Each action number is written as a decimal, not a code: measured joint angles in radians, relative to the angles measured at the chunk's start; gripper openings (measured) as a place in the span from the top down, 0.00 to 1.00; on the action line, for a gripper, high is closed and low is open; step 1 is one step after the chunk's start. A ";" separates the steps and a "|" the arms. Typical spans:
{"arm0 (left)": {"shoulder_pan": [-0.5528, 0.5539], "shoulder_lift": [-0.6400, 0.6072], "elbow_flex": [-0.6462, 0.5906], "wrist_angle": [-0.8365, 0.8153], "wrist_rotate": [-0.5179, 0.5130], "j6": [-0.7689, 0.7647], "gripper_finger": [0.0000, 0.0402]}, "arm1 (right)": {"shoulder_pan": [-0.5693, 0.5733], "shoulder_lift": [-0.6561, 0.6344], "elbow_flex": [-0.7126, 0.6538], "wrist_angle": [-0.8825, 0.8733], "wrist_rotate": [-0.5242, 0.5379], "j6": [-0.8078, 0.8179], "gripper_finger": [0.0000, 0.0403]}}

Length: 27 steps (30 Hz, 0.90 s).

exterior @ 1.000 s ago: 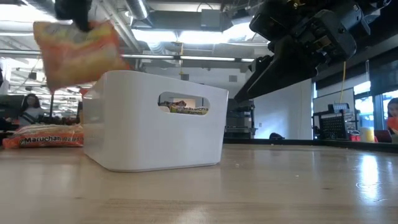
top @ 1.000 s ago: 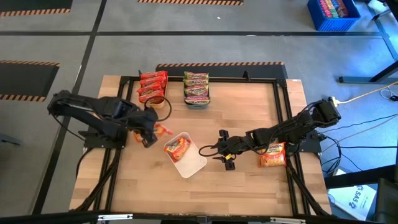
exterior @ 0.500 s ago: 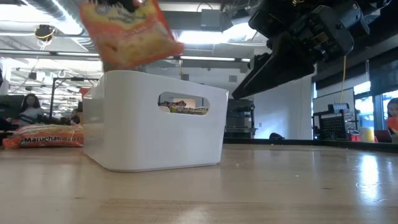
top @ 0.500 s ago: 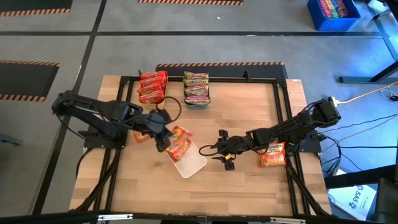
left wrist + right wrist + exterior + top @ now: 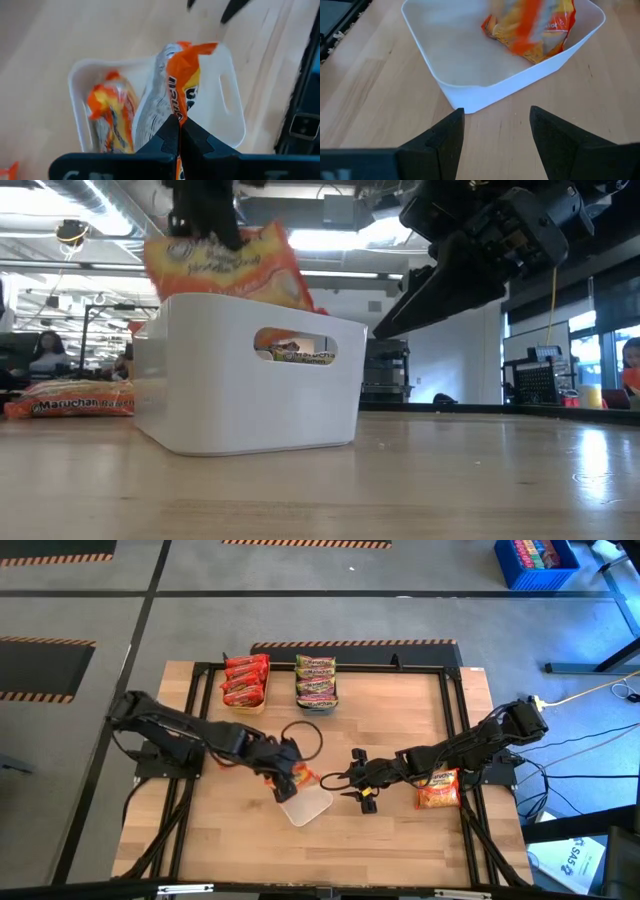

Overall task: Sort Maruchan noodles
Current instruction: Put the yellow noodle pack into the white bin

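Grey floor with striped hazard tape surrounds the wooden table, which carries a black frame around its edges. Farthest left, the left arm reaches in toward the middle, its left gripper hanging over the white tray with its jaws clenched on an orange packet; the left wrist view shows the fingers pinched tight on the packet's edge, the packet dangling into the tray beside another orange packet already lying inside. From table height the held packet sticks up above the tray's rim, tilted, and a further packet lies flat on the table beyond the tray. Toward the back of the table, a stack of red packets sits in one tray and, just beside it, a stack of green-edged packets in another. Right of the white tray, the right gripper hovers near the tray's corner, jaws spread apart and holding nothing. Farther right, one more orange packet lies on the table under the right arm, near the frame.
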 joint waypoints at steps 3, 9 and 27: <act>-0.007 0.035 0.000 -0.009 0.037 -0.018 1.00 | 0.000 0.000 0.000 0.000 0.001 0.006 0.48; -0.010 0.077 0.000 -0.115 0.063 -0.076 1.00 | 0.000 0.000 0.000 0.002 0.003 0.031 0.48; -0.018 0.082 -0.013 -0.192 0.051 0.006 1.00 | 0.000 0.172 0.014 0.363 -0.018 -0.039 0.48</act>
